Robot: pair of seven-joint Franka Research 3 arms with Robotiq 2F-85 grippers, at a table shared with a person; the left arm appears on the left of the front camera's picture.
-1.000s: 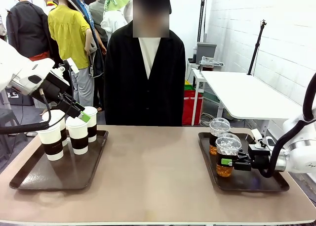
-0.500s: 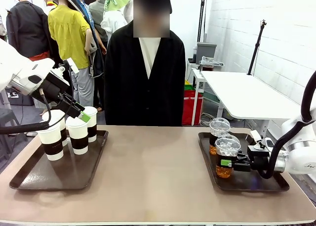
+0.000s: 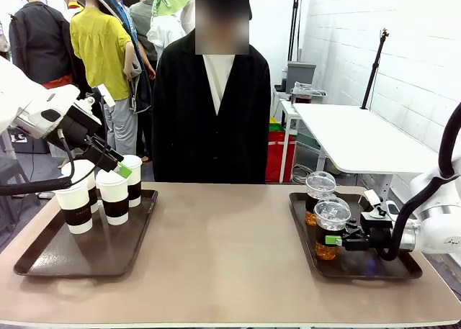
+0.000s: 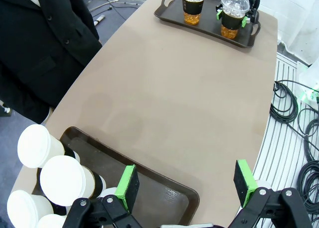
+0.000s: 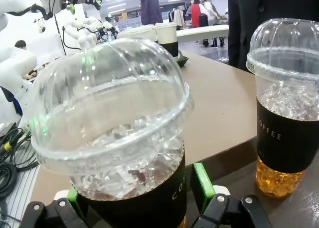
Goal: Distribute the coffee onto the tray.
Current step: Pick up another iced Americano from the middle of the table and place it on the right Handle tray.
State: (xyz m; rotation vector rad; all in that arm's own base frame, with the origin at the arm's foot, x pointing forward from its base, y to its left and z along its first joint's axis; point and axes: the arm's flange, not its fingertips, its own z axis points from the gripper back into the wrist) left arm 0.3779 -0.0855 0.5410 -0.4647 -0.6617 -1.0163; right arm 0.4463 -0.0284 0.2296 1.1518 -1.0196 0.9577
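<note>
Two clear domed-lid coffee cups stand on the right brown tray [image 3: 374, 268]. My right gripper [image 3: 333, 239] is open, with a finger on each side of the near cup [image 3: 331, 215], which rests on the tray. In the right wrist view this cup [image 5: 114, 128] fills the space between the green pads [image 5: 202, 180], with a small gap at the pad; the far cup [image 5: 286, 103] stands beyond. Several white lidded cups [image 3: 114, 196] stand on the left tray [image 3: 43, 260]. My left gripper [image 3: 124, 169] hovers open above them, its jaws empty [image 4: 187, 180].
A person in a black cardigan [image 3: 209, 113] stands at the far edge of the table, hands out of sight. The brown tabletop [image 3: 223, 250] stretches bare between the trays. A white side table [image 3: 353, 134] stands behind on the right. Cables [image 4: 299, 133] lie on the floor.
My right gripper has opened off the near clear cup. The cup stays standing on the tray. The left arm has not moved.
</note>
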